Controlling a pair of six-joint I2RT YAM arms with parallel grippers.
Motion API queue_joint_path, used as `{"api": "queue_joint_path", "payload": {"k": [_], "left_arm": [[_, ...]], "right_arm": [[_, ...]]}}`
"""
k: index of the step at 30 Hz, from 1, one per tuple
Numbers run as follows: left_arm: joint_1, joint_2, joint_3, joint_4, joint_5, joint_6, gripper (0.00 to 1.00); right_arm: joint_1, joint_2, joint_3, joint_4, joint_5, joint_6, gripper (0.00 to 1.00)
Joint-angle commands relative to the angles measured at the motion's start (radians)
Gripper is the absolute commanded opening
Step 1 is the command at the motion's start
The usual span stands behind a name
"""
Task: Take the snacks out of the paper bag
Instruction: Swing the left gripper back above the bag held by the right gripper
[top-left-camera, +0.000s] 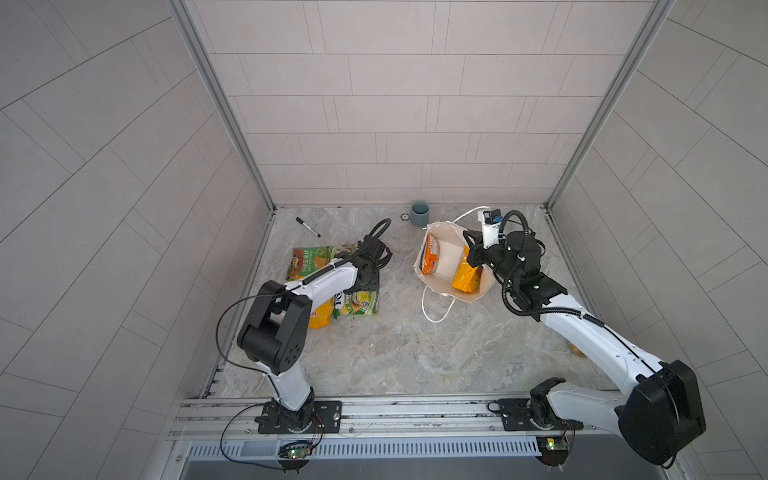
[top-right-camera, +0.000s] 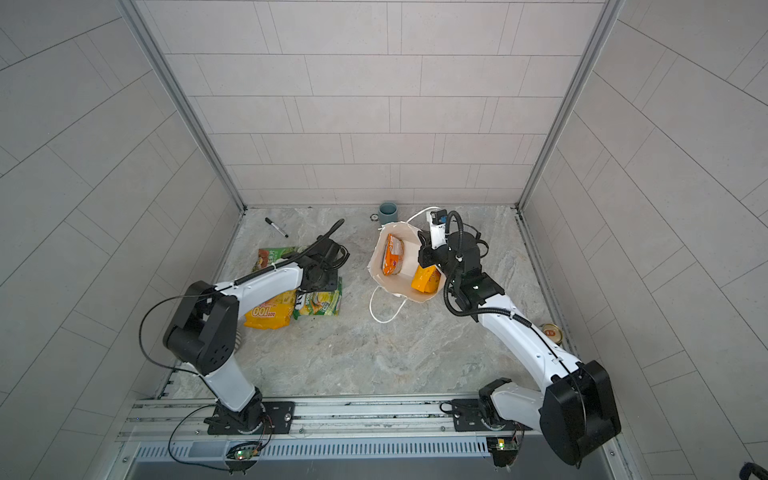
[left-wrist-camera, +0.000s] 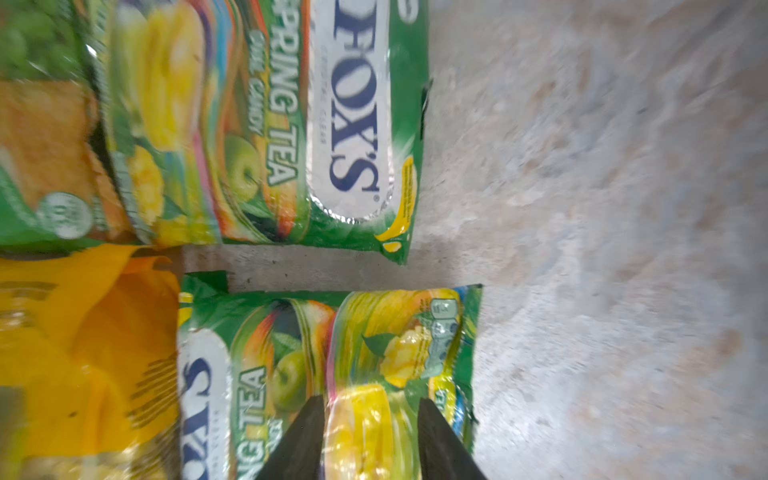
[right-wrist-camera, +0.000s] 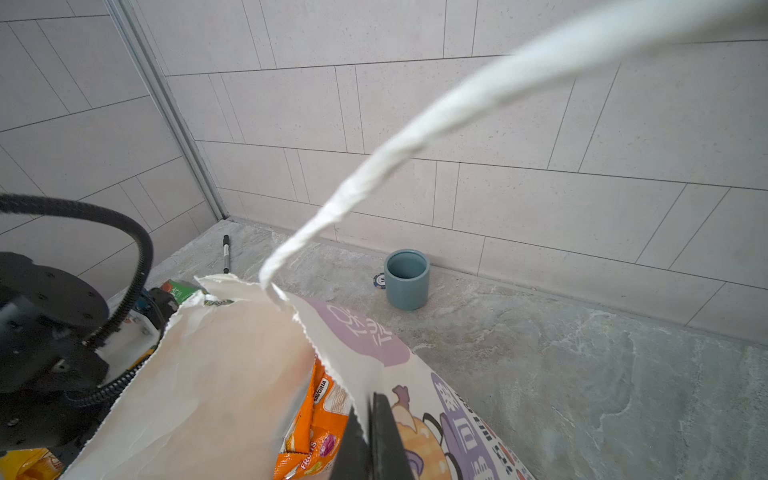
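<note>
R gripper (right-wrist-camera: 369, 411) pinches paper bag (right-wrist-camera: 232, 365) (rim).

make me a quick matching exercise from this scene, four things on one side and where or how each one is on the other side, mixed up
Things
1. black marker pen
2. grey-blue cup
3. orange SAVORIA packet
4. right gripper

Place or state
A. inside the paper bag
B. shut on the bag's rim
C. lying flat on the table near its back left corner
D. standing upright by the back wall

Pairs: 1-C, 2-D, 3-A, 4-B
</note>
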Motion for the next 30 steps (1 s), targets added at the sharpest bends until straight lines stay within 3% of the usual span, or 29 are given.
{"api": "queue_joint_path", "payload": {"k": [1, 7, 9, 13, 21, 30], "left_arm": [[-0.009, -0.161, 0.003, 0.000, -0.002, 0.032, 0.42], [-0.050, -0.344, 0.046, 0.000, 0.055, 0.106, 0.43], [-0.104, -0.387, 0.073, -0.017, 0.062, 0.142, 0.44], [-0.256, -0.423, 0.134, -0.031, -0.027, 0.197, 0.46], [-0.447, -0.286, 0.270, -0.004, -0.029, 0.234, 0.49], [-0.500, -0.042, 0.385, 0.082, 0.008, 0.212, 0.49]], "right_arm": [[-0.003, -0.021, 0.012, 0.007, 0.010, -0.007, 0.00], [-0.002, -0.046, 0.022, -0.007, -0.033, -0.033, 0.00], [-0.001, -0.055, 0.013, 0.009, -0.049, -0.042, 0.00], [0.003, -0.050, 0.007, 0.024, -0.057, -0.041, 0.00], [0.012, -0.048, 0.008, 0.025, -0.060, -0.032, 0.00], [0.015, -0.071, 0.002, 0.019, -0.050, -0.032, 0.00]]}}
